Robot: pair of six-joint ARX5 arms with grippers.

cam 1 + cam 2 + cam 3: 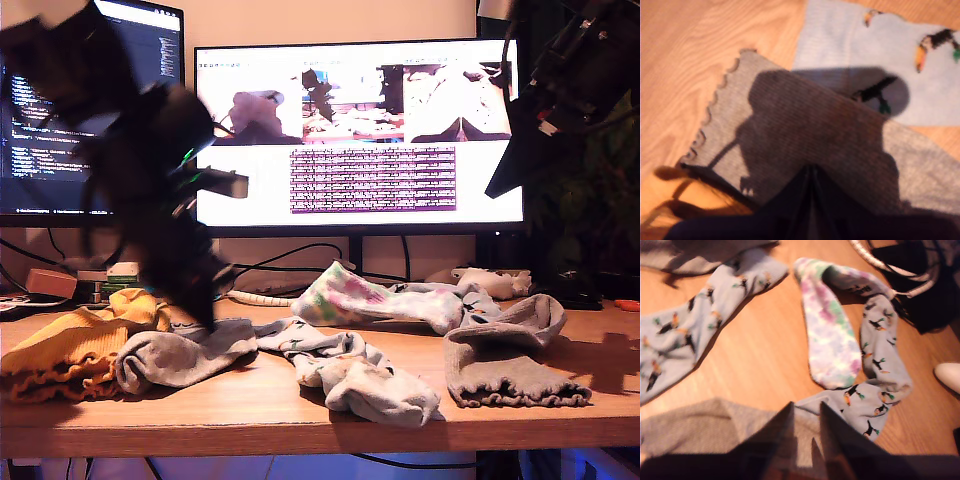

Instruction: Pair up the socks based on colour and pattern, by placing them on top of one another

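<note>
First gripper [810,200] fingers closed, over grey sock [805,145] beside yellow sock [75,345] at exterior view's left. Second gripper [807,427] fingers slightly apart above second grey sock [700,427]; tie-dye sock [832,340] mid-tabletop [250,405].

Socks [370,350] crowd desk [250,415]; bare wood along front edge; monitor [360,135] blocks rear.

We see a wooden desk [300,405] carrying a large monitor [358,135] lit with camera feeds and text. Beside it, toward the exterior view's left, stands a second monitor [150,40] showing dark code. Below that monitor sits a small brown box [50,284]. Cables [290,262] trail under the large monitor.
</note>
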